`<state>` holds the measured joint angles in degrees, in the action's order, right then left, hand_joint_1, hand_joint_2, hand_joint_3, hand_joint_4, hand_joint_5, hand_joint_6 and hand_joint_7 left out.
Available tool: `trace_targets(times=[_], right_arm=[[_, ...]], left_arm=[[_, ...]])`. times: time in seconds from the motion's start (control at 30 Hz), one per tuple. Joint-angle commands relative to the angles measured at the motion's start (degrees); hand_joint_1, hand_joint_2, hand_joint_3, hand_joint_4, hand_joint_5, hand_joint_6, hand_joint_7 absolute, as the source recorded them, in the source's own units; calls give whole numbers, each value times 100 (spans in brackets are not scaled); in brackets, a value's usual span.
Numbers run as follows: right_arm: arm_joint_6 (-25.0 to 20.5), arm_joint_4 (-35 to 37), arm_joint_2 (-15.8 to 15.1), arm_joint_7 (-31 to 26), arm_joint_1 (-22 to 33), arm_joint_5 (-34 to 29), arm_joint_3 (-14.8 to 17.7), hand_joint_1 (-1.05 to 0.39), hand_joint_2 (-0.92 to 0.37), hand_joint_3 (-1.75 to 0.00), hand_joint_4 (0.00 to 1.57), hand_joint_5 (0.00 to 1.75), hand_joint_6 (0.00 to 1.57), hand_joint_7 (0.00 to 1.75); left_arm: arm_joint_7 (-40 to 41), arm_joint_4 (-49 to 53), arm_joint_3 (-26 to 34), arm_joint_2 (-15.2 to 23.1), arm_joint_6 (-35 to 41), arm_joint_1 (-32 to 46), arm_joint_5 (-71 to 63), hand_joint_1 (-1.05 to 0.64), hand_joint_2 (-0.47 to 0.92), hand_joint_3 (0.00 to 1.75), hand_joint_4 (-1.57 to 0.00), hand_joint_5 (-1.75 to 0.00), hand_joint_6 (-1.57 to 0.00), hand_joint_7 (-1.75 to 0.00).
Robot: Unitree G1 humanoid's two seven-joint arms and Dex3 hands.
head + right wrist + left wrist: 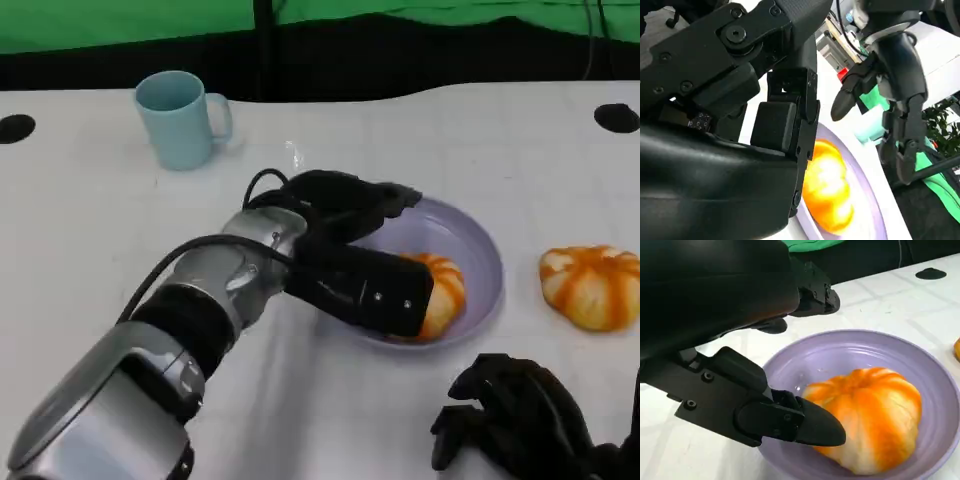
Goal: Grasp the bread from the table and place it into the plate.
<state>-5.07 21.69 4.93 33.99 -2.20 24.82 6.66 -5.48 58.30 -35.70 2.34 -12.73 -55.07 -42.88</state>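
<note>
No readable text, label, brand, number or sign anywhere.

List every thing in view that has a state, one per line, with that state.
Bread in plate: lying in the plate, left hand's open fingers beside it.
Second bread: on the table, right of the plate, untouched.
Plate: upright, holding one bread.
Mug: upright, handle to the right.
Left hand: open over the plate.
Right hand: fingers curled, holding nothing.

Looked like a robotics lab/test setup: white desk (90, 220) backed by a green screen (120, 20) over black cloth, black markers (617, 117) on the desk, cables and equipment behind.
</note>
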Motion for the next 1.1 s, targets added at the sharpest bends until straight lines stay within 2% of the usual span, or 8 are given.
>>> trace_targets(times=[0.03, 0.5, 0.6, 0.8, 0.83, 0.93, 1.0, 1.1], right_arm=[[-53, -75, -84, 42, 60, 57, 20, -103, -72, 0, 157, 76, 157, 36], [-29, -145, -99, 22, 111, 24, 24, -103, -72, 0, 157, 75, 157, 37], [-11, -123, -91, 58, 118, 55, 41, -102, -73, -1, 157, 75, 157, 36], [-45, -169, -105, 27, 161, 38, 41, -103, -73, 0, 157, 76, 157, 36], [-50, -164, -103, 27, 159, 47, 47, -103, -72, 0, 157, 76, 157, 36], [-53, -142, -106, 46, 149, 60, 55, -104, -72, 0, 157, 76, 157, 37], [-72, -179, -116, 27, 172, 43, 42, -103, -72, 0, 157, 76, 157, 36], [-124, -256, -120, -44, 210, 16, 24, -104, -72, 0, 157, 77, 157, 38]], left_arm=[[-140, -461, 75, 267, -24, 151, 103, -99, 92, 24, -8, -24, -10, -1], [-142, -2213, 904, 1019, -815, 1491, 1114, -88, 92, 24, -26, -36, -23, -7], [-245, -2626, 1348, 1014, -1036, 2045, 1809, -75, 92, 32, -37, -43, -38, -13], [-542, -3229, 1916, 851, -1364, 2913, 3044, -62, 92, 33, -48, -90, -59, -30], [-604, -3313, 1989, 818, -1385, 3023, 3216, -58, 92, 32, -51, -114, -63, -41], [-829, -3571, 2184, 735, -1357, 3340, 3709, -56, 92, 32, -51, -131, -63, -51], [-1073, -3940, 2373, 668, -1148, 3730, 4267, -56, 92, 35, -49, -165, -57, -97], [-1357, -4414, 2514, 655, -681, 4099, 4757, -60, 92, 37, -52, -174, -51, -129]])
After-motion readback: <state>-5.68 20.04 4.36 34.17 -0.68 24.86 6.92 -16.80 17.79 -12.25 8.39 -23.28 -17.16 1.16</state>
